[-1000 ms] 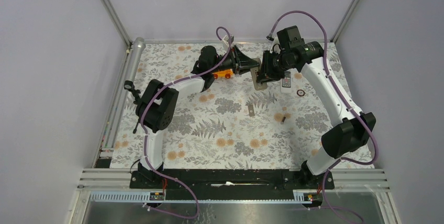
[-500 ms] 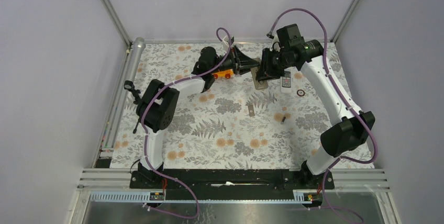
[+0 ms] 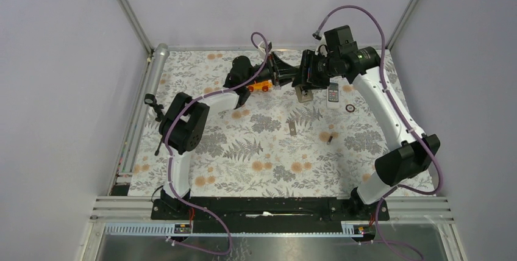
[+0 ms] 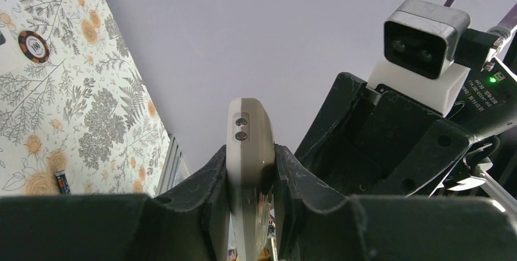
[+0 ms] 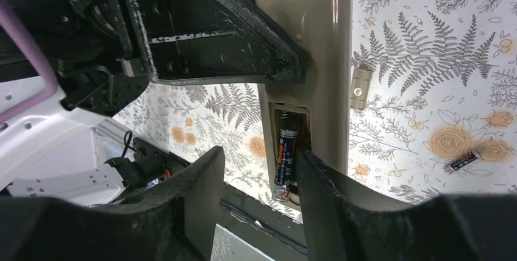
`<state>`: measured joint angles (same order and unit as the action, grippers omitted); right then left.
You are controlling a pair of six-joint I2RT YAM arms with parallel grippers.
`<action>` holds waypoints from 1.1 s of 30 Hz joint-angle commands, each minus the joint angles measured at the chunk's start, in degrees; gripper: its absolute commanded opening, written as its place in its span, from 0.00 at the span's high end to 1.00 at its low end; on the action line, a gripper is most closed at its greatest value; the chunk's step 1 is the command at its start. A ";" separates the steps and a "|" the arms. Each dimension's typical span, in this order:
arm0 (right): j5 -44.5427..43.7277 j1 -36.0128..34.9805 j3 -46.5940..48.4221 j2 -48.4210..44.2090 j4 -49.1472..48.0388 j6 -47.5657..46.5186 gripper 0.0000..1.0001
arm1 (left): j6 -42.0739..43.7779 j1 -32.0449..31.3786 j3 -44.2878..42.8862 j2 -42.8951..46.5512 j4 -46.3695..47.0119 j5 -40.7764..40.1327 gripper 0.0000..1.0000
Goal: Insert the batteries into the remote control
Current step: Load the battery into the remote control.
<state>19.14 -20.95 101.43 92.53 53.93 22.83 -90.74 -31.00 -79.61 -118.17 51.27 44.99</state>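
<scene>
Remote control [image 5: 317,60] clamped by left gripper [image 4: 250,154]; battery [image 5: 285,157] in its bay [image 5: 292,117] seen only fr. rt wrist cam (right gripper [image 5: 259,157] jaws parted). Long axis across left fingers [image 4: 207,182], LED end [image 4: 242,127] toward left wrist cam.

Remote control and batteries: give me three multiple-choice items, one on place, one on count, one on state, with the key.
1. Where is the remote control? A lying loose, face up; B lying loose, face down; C clamped in the left gripper.
2. How many batteries lie loose on the table in the right wrist view? A none; B one; C three.
3. The remote's battery compartment is: A open, battery inside; B open, empty; C covered.
Key: 1 C, its fingers pinch the remote's front and back faces. 2 B, only one lies there. 3 A, the cover lies on the table and a battery sits in the slot.
</scene>
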 commanded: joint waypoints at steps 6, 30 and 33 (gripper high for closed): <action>-0.71 3.09 1.04 -7.33 -5.27 3.64 0.39 | -5.24 0.68 0.63 1.00 10.44 -0.47 1.00; 5.76 4.07 -30.50 -26.24 -49.13 24.64 0.08 | -24.72 1.23 0.16 5.05 15.93 -12.88 1.00; 5.62 4.07 -32.28 -26.64 -54.86 27.30 0.10 | -27.98 0.76 1.37 5.09 18.77 -15.01 1.00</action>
<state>24.14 -17.08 70.78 67.96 10.85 45.91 -113.03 -29.76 -79.07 -117.45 62.11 34.65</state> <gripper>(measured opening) 0.916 0.263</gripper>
